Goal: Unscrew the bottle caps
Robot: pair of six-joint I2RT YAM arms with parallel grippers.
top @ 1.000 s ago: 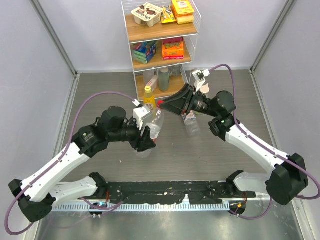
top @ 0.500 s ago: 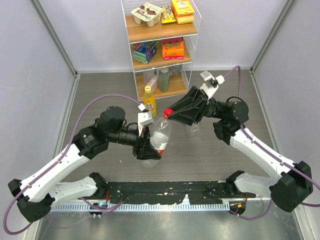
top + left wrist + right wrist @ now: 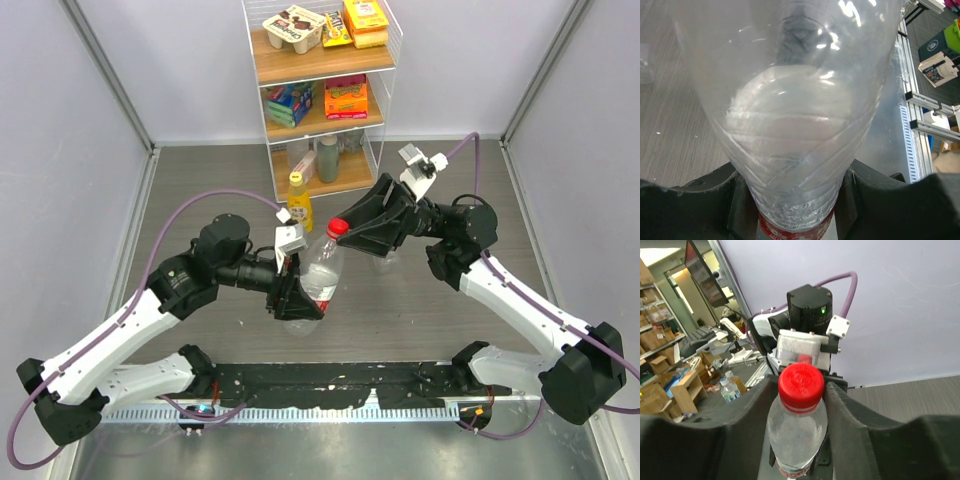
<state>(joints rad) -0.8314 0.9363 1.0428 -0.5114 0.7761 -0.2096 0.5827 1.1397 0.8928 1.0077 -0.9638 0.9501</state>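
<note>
Top external view: shows the left claw (image 3: 297,300) clamped around the lower body of the red-label bottle (image 3: 318,270), held clear of the desk (image 3: 200,190) between the two arms. Puts the bottle's long axis on a slant, base low toward the left arm, red cap (image 3: 338,227) high and pointing at the right claw (image 3: 347,226). From the right wrist, finds that claw's fingers (image 3: 850,427) spread to either side of the cap and neck, close against them; cannot tell whether pressing. Makes the right arm plainly the nearer one to the cap and roughly across the bottle's axis, so calls, by the look of it, for a squeeze and a twist about that axis against a firm hold on the left. Leaves the yellow juice bottle (image 3: 298,205) standing just in front of the rack (image 3: 392,70), beside the held bottle, and a third clear bottle (image 3: 385,262) partly hidden beneath the right claw. Sees nothing between cap and fingers; risks no brush with that hidden bottle on a wide wrist turn.
</note>
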